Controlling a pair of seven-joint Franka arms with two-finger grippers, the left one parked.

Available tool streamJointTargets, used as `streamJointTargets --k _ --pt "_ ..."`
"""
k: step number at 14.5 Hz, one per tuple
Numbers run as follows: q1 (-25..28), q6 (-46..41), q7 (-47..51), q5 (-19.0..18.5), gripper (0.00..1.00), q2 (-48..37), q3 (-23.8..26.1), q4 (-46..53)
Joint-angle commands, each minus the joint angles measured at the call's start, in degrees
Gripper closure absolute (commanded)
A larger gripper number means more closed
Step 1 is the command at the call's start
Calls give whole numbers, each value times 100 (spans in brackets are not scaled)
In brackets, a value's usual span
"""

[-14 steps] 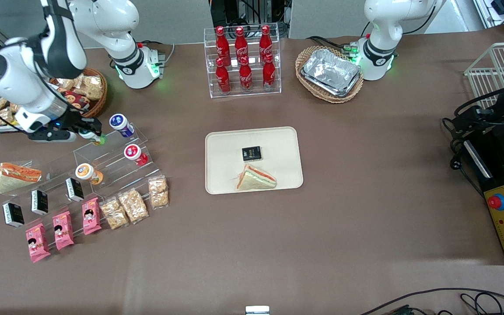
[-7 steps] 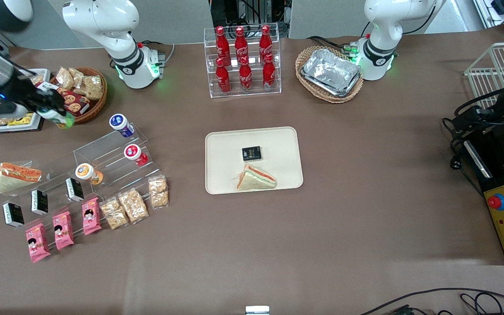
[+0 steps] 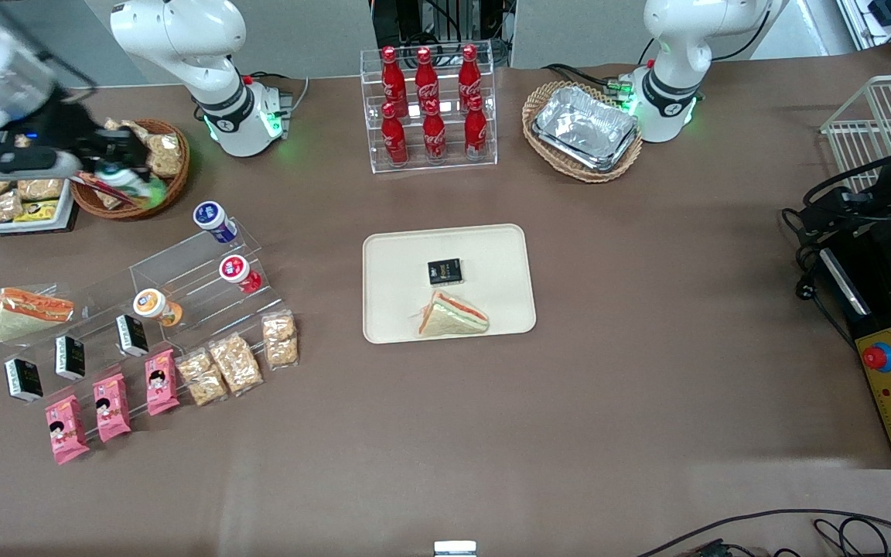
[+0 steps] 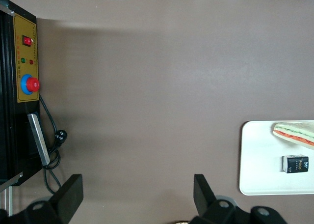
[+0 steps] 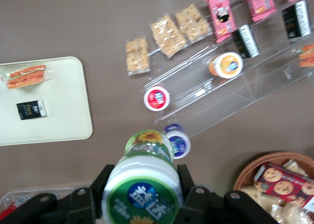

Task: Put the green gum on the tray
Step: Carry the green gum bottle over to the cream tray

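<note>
The end effector (image 3: pixel 130 172) is up in the air at the working arm's end of the desk (image 3: pixel 646 387), over the wicker basket of snacks (image 3: pixel 171 182). Its two fingers (image 5: pixel 100 184) are closed on the green gum (image 5: pixel 144 182), one on each side of the bottle. In the right wrist view the bottle's white lid with a green label faces the camera. In the front view the gum shows as a green and white blur between the fingers, so I cannot tell for sure how it is tilted there.

The tray (image 3: pixel 399 255) lies flat in the middle of the desk, well apart from the gum. A small black box (image 3: pixel 445 271) and a sandwich (image 3: pixel 452 316) in a clear wrap are on it. The sandwich is nearer to the front camera than the box.

A clear step rack (image 3: pixel 182 271) stands near the end effector, nearer to the front camera than the basket. On it sit a blue gum bottle (image 3: pixel 213 219), a red gum bottle (image 3: pixel 237 272) and an orange gum bottle (image 3: pixel 155 306). Pink snack packs (image 3: pixel 111 407) and bags of nut bars (image 3: pixel 235 362) lie nearest to the front camera. A rack of red cola bottles (image 3: pixel 428 108) stands farther from the front camera than the tray.
</note>
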Motion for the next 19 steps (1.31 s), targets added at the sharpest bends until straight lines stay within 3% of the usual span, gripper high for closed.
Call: streamJointTargets --k 1,3,6,10,13,15,16,19 --pt "-3 4 1491 390 51 351 1068 372" --pt "-3 381 2186 619 51 632 1570 399" --pt "-3 1294 3355 542 51 1263 2483 338" --pt "101 2796 3684 243 51 2248 2846 -293" --pt "364 3563 4059 -431 51 2968 2847 -576" --pt "602 3862 4779 -1449 51 3504 2847 -594" --pt "638 3985 4983 -1758 51 3707 2838 -594" --pt "665 4398 5020 -1867 51 4139 2838 -672"
